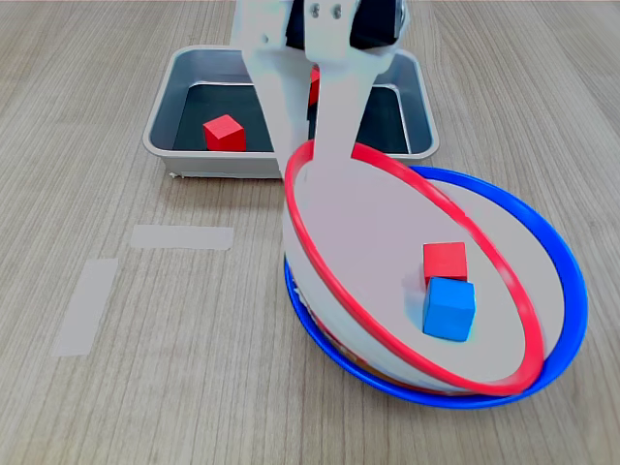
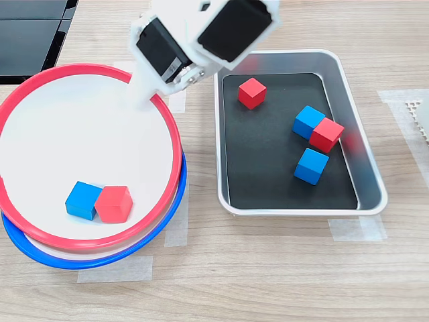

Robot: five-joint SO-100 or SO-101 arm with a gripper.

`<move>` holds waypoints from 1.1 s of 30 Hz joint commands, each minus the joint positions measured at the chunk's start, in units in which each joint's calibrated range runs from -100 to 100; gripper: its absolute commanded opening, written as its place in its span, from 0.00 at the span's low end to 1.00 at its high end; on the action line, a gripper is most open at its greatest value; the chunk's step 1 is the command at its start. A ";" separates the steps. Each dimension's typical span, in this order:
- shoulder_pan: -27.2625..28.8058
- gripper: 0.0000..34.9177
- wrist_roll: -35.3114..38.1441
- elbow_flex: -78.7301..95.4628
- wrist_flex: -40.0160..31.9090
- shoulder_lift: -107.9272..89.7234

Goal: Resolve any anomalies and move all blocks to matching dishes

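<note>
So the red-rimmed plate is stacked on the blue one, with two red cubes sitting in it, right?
Not quite. The red-rimmed plate does sit on the blue-rimmed plate, but the second exterior view shows it holding one red cube and one blue cube.

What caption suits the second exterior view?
Robot arm's fingers at the red-rimmed dish, stacked on the blue-rimmed dish; four blocks wait in the tray.

The red-rimmed dish (image 2: 175, 161) is showing a pale grey inside, and the blue-rimmed dish (image 2: 100, 260) is peeking out beneath it. One red block (image 2: 114, 203) and one blue block (image 2: 83, 200) are sitting glossy on the grey. The grey metal tray (image 2: 365, 178) is showing a black floor. The white arm (image 2: 201, 33) is carrying black motor housings over wood-grain table (image 2: 268, 268).
</note>
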 commanded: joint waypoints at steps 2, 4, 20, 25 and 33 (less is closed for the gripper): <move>-0.76 0.00 -5.32 0.76 0.10 -4.82; -0.76 0.00 -7.28 0.94 -0.07 -5.07; -1.04 0.00 -18.56 23.15 -23.92 -16.33; -0.48 0.00 -20.07 27.79 -30.77 -19.49; 1.50 0.00 -21.64 31.16 -33.17 -25.03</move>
